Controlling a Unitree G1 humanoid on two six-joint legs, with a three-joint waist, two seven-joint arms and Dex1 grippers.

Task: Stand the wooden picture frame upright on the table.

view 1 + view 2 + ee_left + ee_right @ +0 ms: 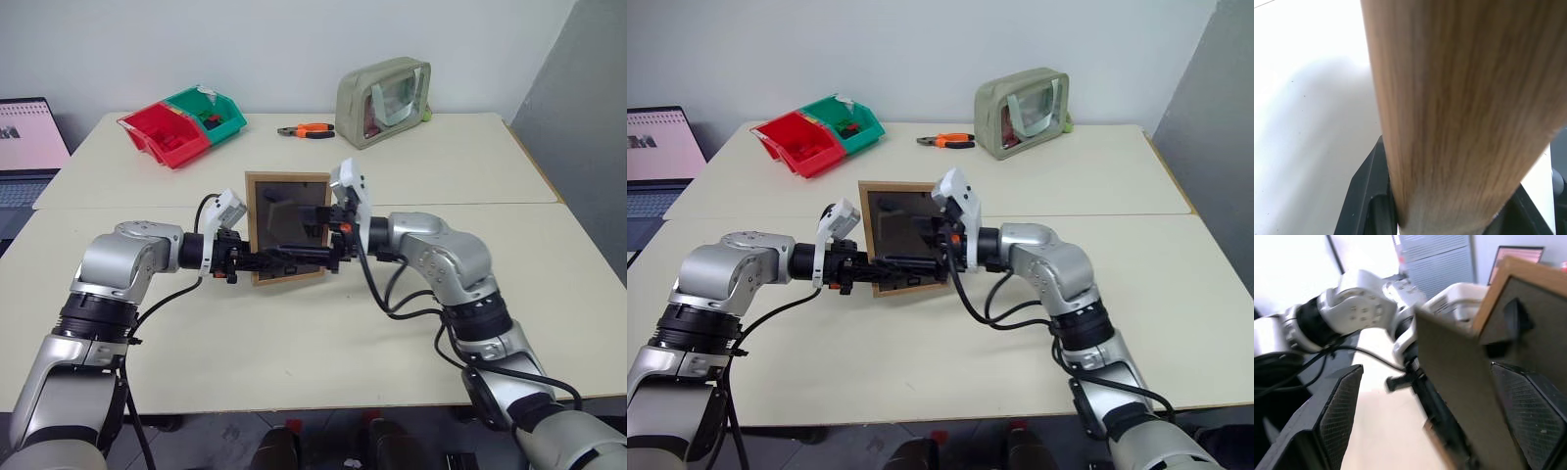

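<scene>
Wooden picture frame (287, 226) is up off the bench (323, 333), held roughly upright over the middle, dark back panel toward me. My left end effector (257, 261) is clenched on its left edge; the wrist view shows wood wedged between the black fingers (1367, 196). My right end effector (331, 230) stands spread wide at the back panel, its pads (1341, 407) either side of the fold-out stand (1462, 396), gripping nothing. I judge I'm mid-step, deploying the stand. Next I'd pull that flap out, then lower the frame onto the bench and let go gently.
</scene>
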